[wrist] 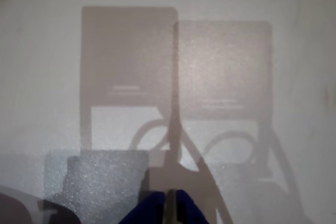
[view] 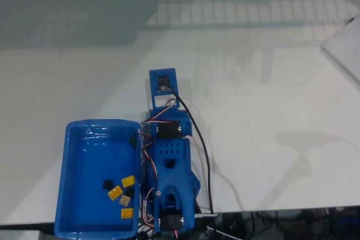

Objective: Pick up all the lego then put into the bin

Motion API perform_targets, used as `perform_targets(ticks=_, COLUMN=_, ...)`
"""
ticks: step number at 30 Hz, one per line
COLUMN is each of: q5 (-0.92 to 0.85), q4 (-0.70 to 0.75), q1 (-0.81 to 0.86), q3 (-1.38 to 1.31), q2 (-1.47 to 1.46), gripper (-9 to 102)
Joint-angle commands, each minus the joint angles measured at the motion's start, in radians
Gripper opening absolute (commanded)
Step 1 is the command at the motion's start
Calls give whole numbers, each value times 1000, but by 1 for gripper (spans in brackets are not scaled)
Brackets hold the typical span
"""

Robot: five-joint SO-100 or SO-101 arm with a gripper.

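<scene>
While the blue 3D-printed robot arm (view: 171, 167) sits folded at the lower middle of the fixed view, its hand (wrist: 171, 208) pokes into the wrist view from the bottom edge as two dark blue fingertips (wrist: 186, 211) pressed almost together, with only a thin pale line between them; the hand looks narrow and nothing is seen held in it, though so little of it shows that this is hard to be sure of. Beneath it lies the bare white counter (view: 270, 99), crossed in the wrist view by two overlapping square shadows and curved cable shadows.

At the lower left of the fixed view stands the rectangular glossy blue plastic bin (view: 76, 195) with rounded corners and raised walls, its right wall just beside the arm's base. The tiny square lego bricks (view: 121, 192) lie on the bin's floor in its lower right part, close together: a yellow brick (view: 129, 181) uppermost, a black brick (view: 106, 184) to its left, another yellow one (view: 115, 193) below between them, a darker one with a yellow face (view: 125, 199) just right of that, and a yellow one (view: 127, 213) lowest.

A black cable (view: 199, 139) runs from the small blue square plate (view: 163, 81) at the arm's upper end down the arm's right side to the counter's lower edge. A pale grey sheet (view: 344, 46) cuts the upper right corner.
</scene>
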Motion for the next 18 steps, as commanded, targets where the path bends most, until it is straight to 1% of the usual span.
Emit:
perform_targets(ticks=1, q5=-6, q4=5, q1=11, q3=35, q2=-2, gripper=0)
perform_targets(ticks=18, q5=2, q4=5, q1=5, q3=35, q2=-2, gripper=0)
